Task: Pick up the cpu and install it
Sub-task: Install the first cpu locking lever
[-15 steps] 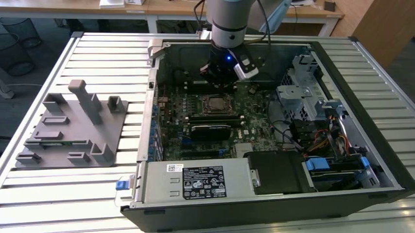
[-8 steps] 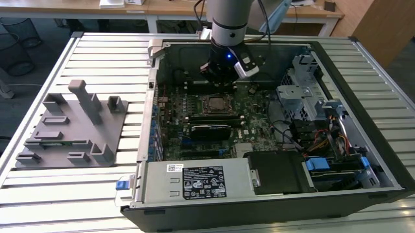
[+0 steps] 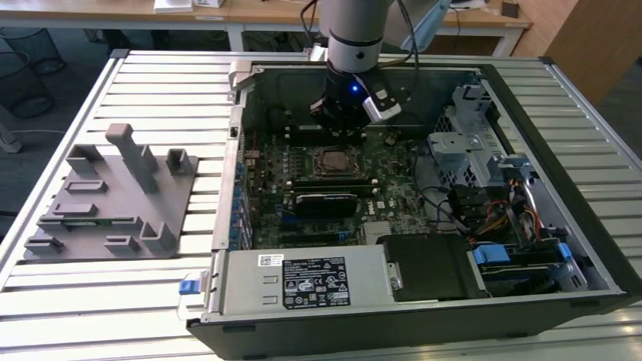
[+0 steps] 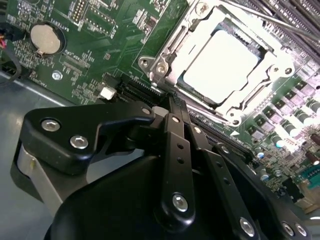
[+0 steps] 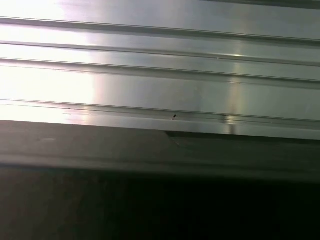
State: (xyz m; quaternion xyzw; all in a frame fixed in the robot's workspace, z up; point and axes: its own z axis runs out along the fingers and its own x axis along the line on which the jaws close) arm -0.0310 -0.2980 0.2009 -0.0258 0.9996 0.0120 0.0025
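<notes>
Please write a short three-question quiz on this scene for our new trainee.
1. True or false: the cpu lies in the motherboard socket.
2. The grey fixture tray sits where? A) inside the computer case B) outside it, toward the exterior view's left
3. Which round silver part sits on the motherboard in the second wrist view?

Key: 1 true; 2 B; 3 the coin battery.
</notes>
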